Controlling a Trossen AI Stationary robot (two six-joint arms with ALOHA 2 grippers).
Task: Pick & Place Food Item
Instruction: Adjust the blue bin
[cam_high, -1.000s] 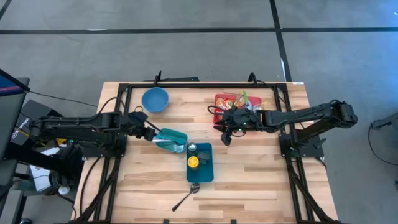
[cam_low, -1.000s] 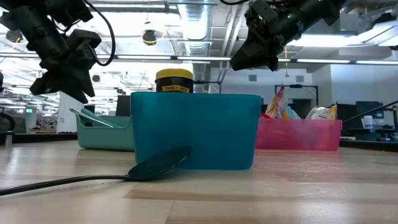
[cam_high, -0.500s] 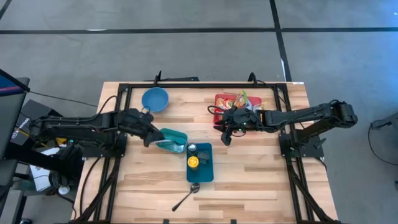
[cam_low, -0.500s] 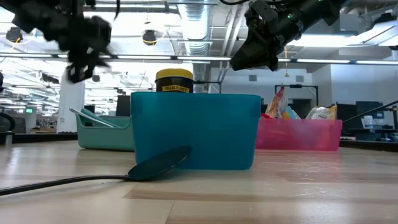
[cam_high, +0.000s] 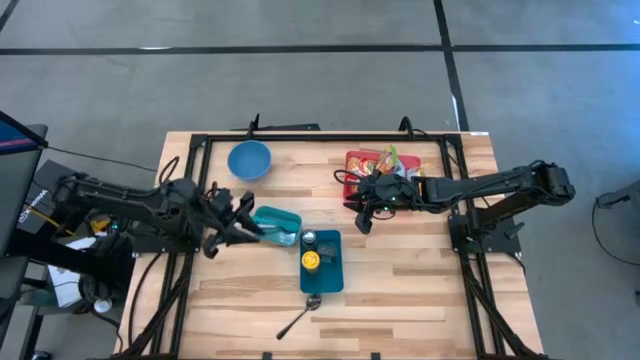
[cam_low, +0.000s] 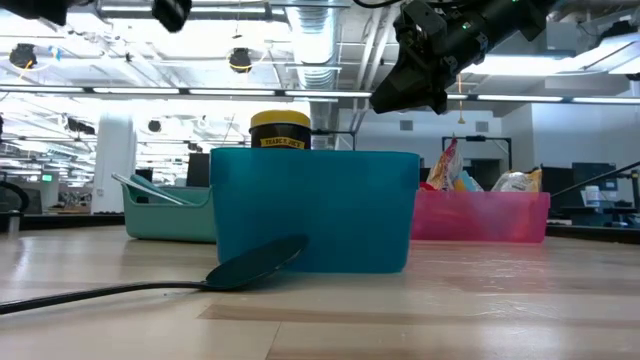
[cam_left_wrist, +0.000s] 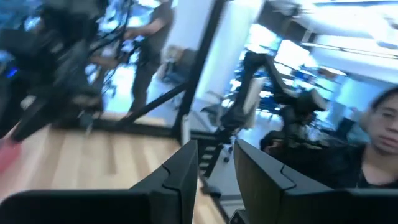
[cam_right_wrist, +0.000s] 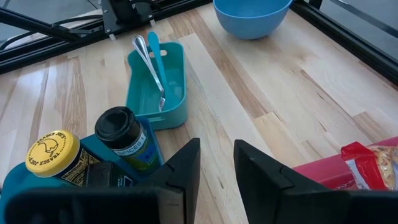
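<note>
Food packets (cam_high: 385, 160) lie in a red bin (cam_high: 352, 160) at the far right of the table. My right gripper (cam_high: 362, 222) hangs above the table just in front of that bin, slanting down. Its fingers (cam_right_wrist: 186, 165) stand a little apart with nothing between them. A blue container (cam_high: 330, 280) holds a yellow-lidded jar (cam_high: 311, 261) and a dark-lidded jar (cam_high: 309, 238). My left gripper (cam_high: 248, 222) is raised at the left end of a teal tray (cam_high: 277, 225) and points level. It is narrowly open and empty in the left wrist view (cam_left_wrist: 216, 149).
The teal tray holds a metal spoon and a teal utensil (cam_right_wrist: 155, 59). A blue bowl (cam_high: 249, 159) stands at the far left. A dark spoon (cam_high: 300, 315) lies near the front edge. Black frame rails run around the table. A person (cam_left_wrist: 379, 143) shows beyond the table.
My left gripper has risen from over the teal tray's left end, out of the top of the low view. It has swung a little toward the near edge and tipped up from pointing down to level, rolling as it went. The gap between its fingers looks unchanged.
</note>
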